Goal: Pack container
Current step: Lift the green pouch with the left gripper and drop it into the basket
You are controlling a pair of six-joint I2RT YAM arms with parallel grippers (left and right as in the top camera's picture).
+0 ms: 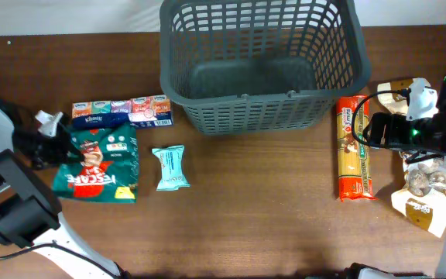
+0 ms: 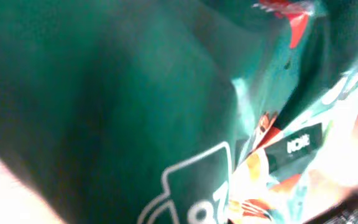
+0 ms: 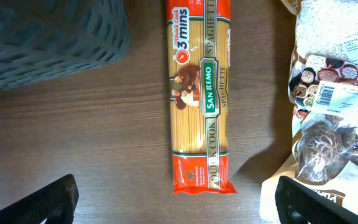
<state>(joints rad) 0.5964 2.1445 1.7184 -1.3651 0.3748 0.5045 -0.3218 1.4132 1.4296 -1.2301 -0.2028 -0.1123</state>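
Observation:
The container [image 1: 262, 97] is a large dark grey slotted basket at the back centre, with nothing in it; its corner shows in the right wrist view [image 3: 42, 31]. My left gripper [image 1: 62, 147] is at the upper left edge of a green Nescafe packet [image 1: 99, 167], which fills the blurred left wrist view [image 2: 104, 93] and hides the fingers. My right gripper [image 1: 374, 132] is open, its fingers spread wide, high up near the red and yellow San Remo spaghetti packet [image 1: 355, 159] lying on the table [image 3: 201, 93]. The gripper [image 3: 176, 186] hovers by the packet's middle.
A row of small tissue packs [image 1: 122, 111] lies behind the Nescafe packet. A small teal snack packet [image 1: 170, 168] lies to its right. A clear bag of dried mushrooms [image 1: 424, 182] [image 3: 334, 137] and a grain bag [image 3: 334, 25] lie right of the spaghetti.

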